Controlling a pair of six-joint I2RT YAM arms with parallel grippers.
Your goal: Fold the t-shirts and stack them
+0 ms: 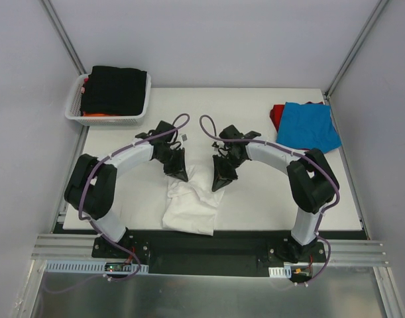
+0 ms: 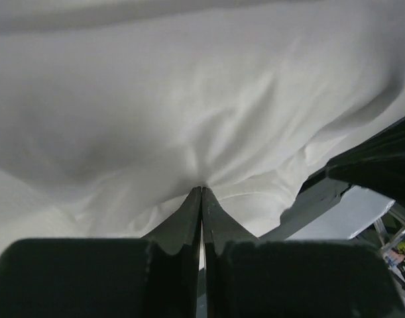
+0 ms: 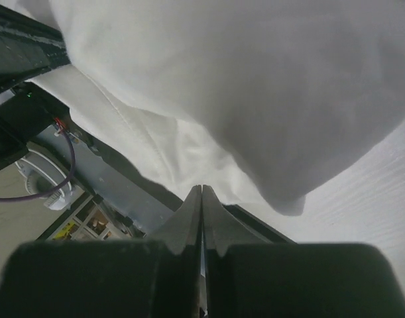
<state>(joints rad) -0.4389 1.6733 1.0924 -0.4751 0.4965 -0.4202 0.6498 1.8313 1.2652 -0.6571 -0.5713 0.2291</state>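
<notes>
The large white t-shirt (image 1: 191,204) lies crumpled on the table's near middle, its front end hanging over the near edge. My left gripper (image 1: 177,173) is shut on its far left part, and creases in the cloth (image 2: 189,99) run out from the shut tips (image 2: 202,188). My right gripper (image 1: 220,182) is shut at its far right part, with the tips (image 3: 202,187) against the white cloth (image 3: 255,86). A bright blue t-shirt (image 1: 309,126) lies folded at the far right on a red one (image 1: 276,116).
A white lattice basket (image 1: 75,106) at the far left corner holds a black shirt (image 1: 116,87) over an orange one (image 1: 96,114). The white table (image 1: 255,99) ends at a black rail along the near edge. Grey walls stand on three sides.
</notes>
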